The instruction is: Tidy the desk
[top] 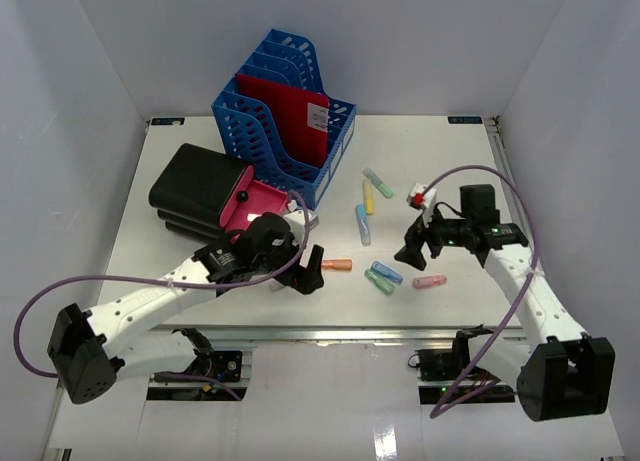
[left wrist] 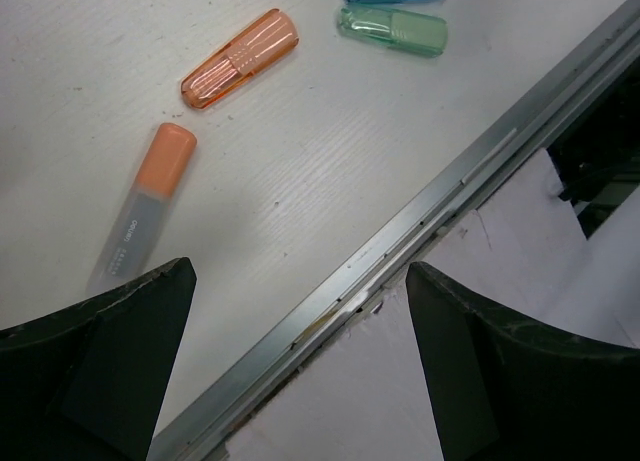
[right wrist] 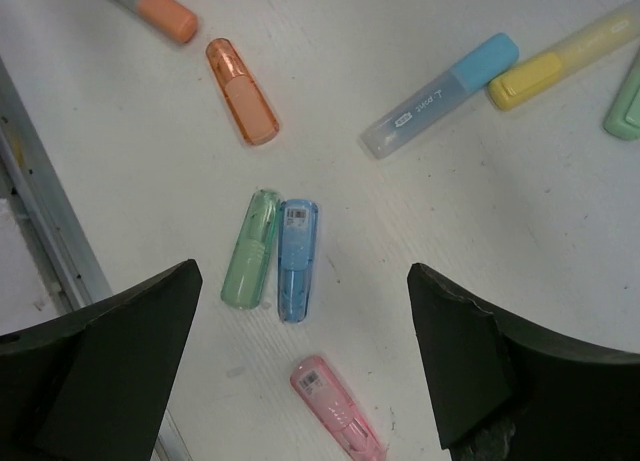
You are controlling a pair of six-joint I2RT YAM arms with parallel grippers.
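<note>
1. The white bench fills the middle of the top view, from the back wall down to the metal rail along its lower edge.
2. A blue file rack stands at the upper centre-left of the bench, with a red folder upright in one of its slots.
3. Just below and left of the rack lies a black pencil case, open, with its pink lining facing up.
4. The left arm reaches up from the lower left. Its jaws sit just below the case and stand wide apart, with nothing between them.
5. In the left wrist view, a grey highlighter with an orange end lies at centre left, its lower end passing behind the left finger; I cannot tell if they touch.
6. A short orange marker lies just above it, apart from it.
7. The right arm comes in from the lower right. Its jaws are also wide open and hold nothing, poised over the loose pens right of centre.
8. In the right wrist view, a short green marker and a short blue marker lie side by side, touching or nearly so, in the middle.
9. A short pink marker lies below them, near the bottom edge.
10. At the upper right of that view, a long blue highlighter and a yellow highlighter lie nearly end to end.
</note>
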